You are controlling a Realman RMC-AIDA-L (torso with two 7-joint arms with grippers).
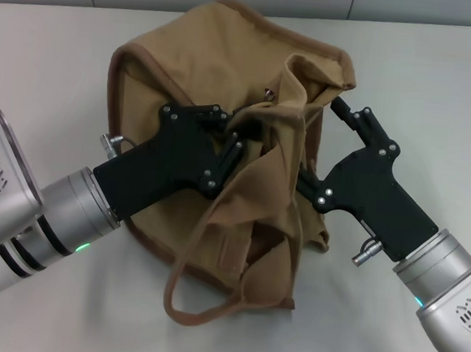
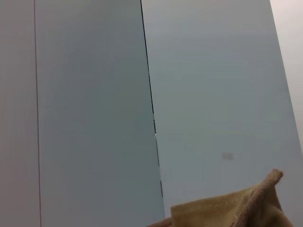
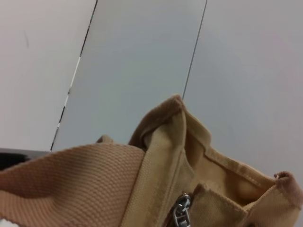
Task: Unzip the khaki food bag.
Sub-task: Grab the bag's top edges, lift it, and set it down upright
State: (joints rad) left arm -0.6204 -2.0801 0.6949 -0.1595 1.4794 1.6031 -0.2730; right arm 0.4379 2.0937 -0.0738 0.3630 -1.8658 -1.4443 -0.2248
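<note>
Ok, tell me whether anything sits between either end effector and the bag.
Nothing visible does: the left end effector is already in the crumpled top of the bag, and the right end effector is open at the bag's right edge.

A: Bag position?
B: The khaki food bag (image 1: 222,134) sits on the table (image 1: 438,94), slumped between both grippers. Left gripper (image 1: 226,143) lies on its top, at mid-bag; right gripper (image 1: 319,150) presses in from the bag's right side.
A: Straps?
B: One strap handle (image 1: 201,304) trails onto the table nearer the robot than either gripper. The zipper pull (image 3: 181,213) hangs just beside the right gripper's wrist camera, wall panels (image 3: 142,56) behind it
</note>
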